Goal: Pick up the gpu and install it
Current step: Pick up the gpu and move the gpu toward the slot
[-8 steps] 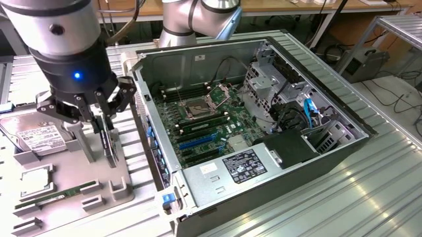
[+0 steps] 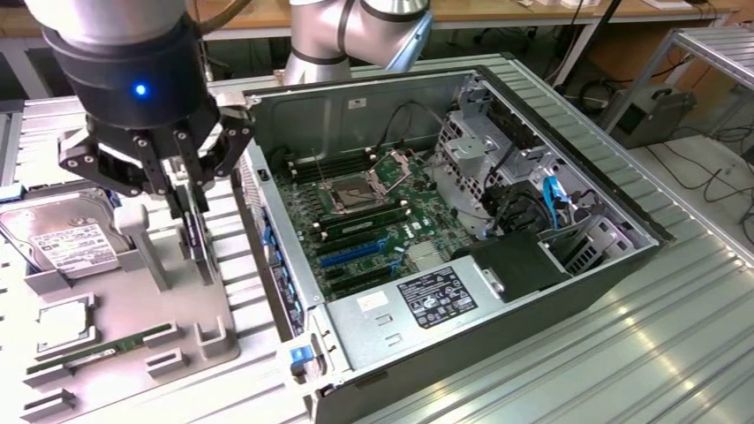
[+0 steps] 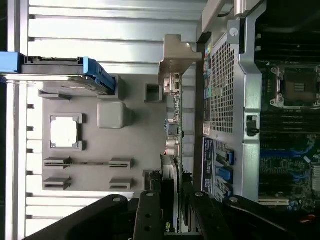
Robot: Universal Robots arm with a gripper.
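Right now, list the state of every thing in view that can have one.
gpu: upright on edge at the tray, outside the case.
gripper: at the gpu's top edge.
computer case: lying on its side, side panel off, motherboard exposed.
hard drive: on edge in the tray, label facing sideways.
memory stick: on edge in its tray holders.

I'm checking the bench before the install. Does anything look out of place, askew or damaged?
Nothing stands out. The card stands on edge between the jaws of the gripper over the grey tray. The hard drive and memory stick stand on edge in the tray, and the open computer case looks intact.
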